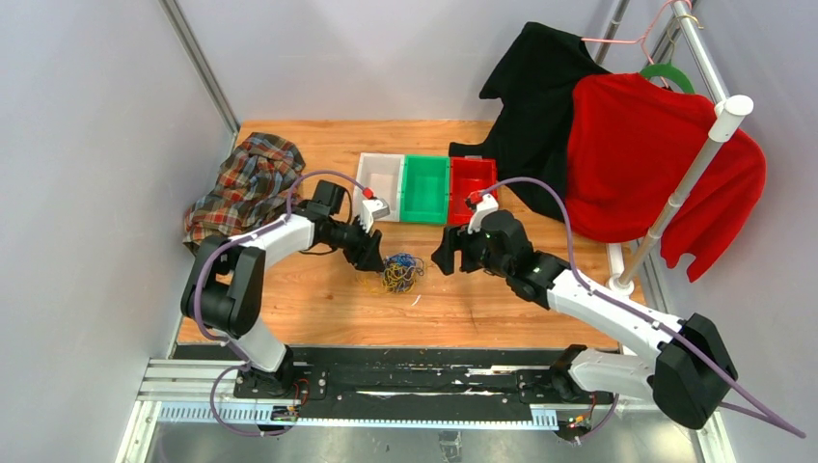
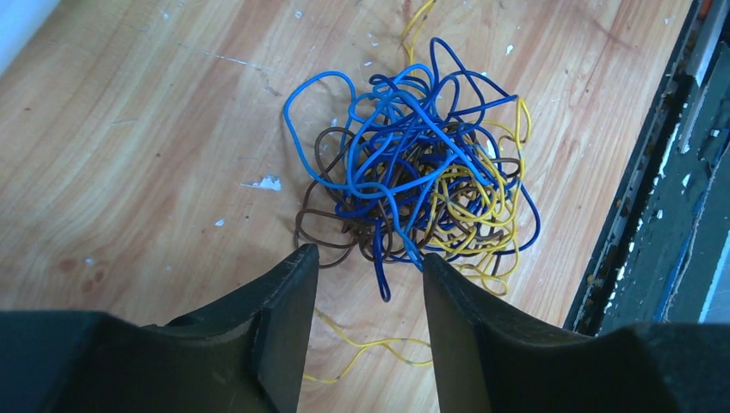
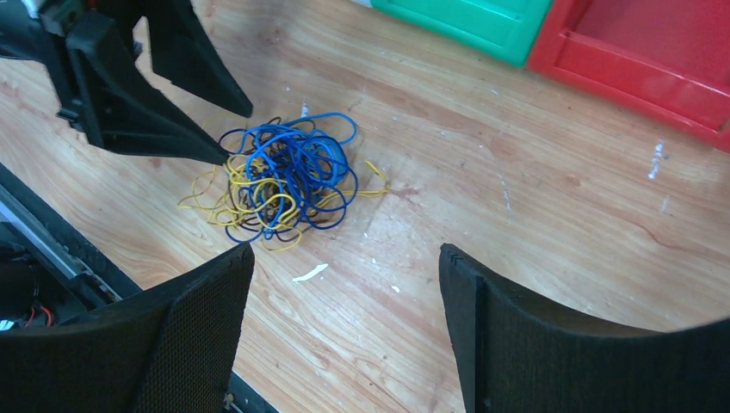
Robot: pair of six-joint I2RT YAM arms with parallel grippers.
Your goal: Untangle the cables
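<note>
The cables [image 1: 400, 273] lie as one small tangle of blue, yellow and brown loops on the wooden table. My left gripper [image 1: 376, 258] is at the tangle's left edge. In the left wrist view its jaws [image 2: 368, 254] stand partly apart, tips low at the near edge of the cables [image 2: 413, 172]. A blue loop end and a loose yellow strand lie between the fingers, not pinched. My right gripper [image 1: 446, 262] hovers right of the tangle. Its jaws [image 3: 344, 249] are wide open over bare wood, with the cables [image 3: 284, 181] ahead and the left gripper [image 3: 237, 136] beyond.
White [image 1: 379, 178], green [image 1: 425, 188] and red [image 1: 472, 183] bins stand in a row behind the tangle. A plaid cloth [image 1: 246, 183] lies at the back left. Black and red garments [image 1: 656, 164] hang on a rack at the right. A black rail [image 1: 386, 381] runs along the near edge.
</note>
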